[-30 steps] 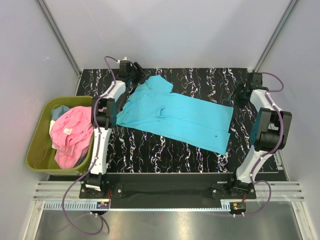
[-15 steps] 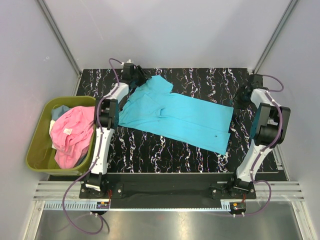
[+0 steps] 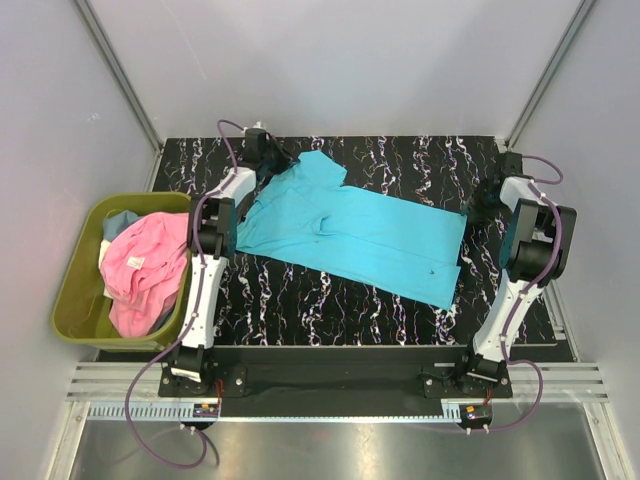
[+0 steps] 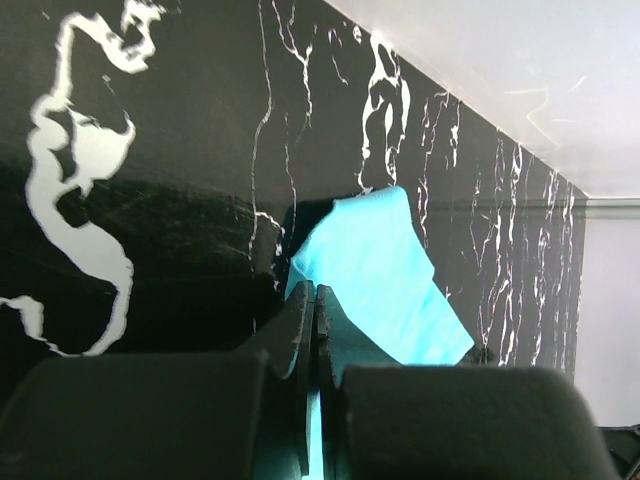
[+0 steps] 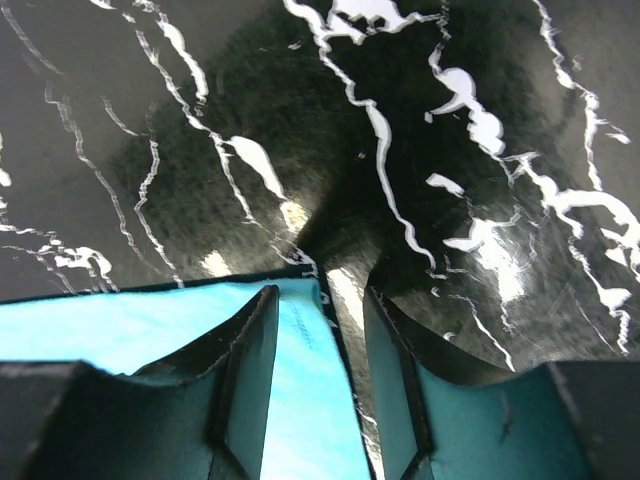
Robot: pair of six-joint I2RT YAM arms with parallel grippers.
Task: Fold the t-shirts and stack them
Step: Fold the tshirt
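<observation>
A turquoise t-shirt [image 3: 350, 235] lies spread flat across the black marbled table [image 3: 400, 160]. My left gripper [image 3: 268, 158] sits at the shirt's far left corner. In the left wrist view its jaws [image 4: 316, 296] are pressed together with a strip of turquoise cloth [image 4: 375, 265] between them. My right gripper [image 3: 482, 203] is at the shirt's far right corner. In the right wrist view it [image 5: 320, 300] stands open, and the corner of the shirt [image 5: 300, 370] lies between its fingers. A pink t-shirt [image 3: 145, 265] is heaped over light blue and grey cloth [image 3: 118, 224].
An olive-green bin [image 3: 72, 300] at the table's left edge holds the heaped shirts. Grey walls enclose the table on the left, back and right. Bare marbled surface shows in front of the turquoise shirt [image 3: 330, 310].
My left gripper has shut on the shirt's far left corner. My right gripper has shifted slightly onto the far right corner and its jaws have narrowed a little.
</observation>
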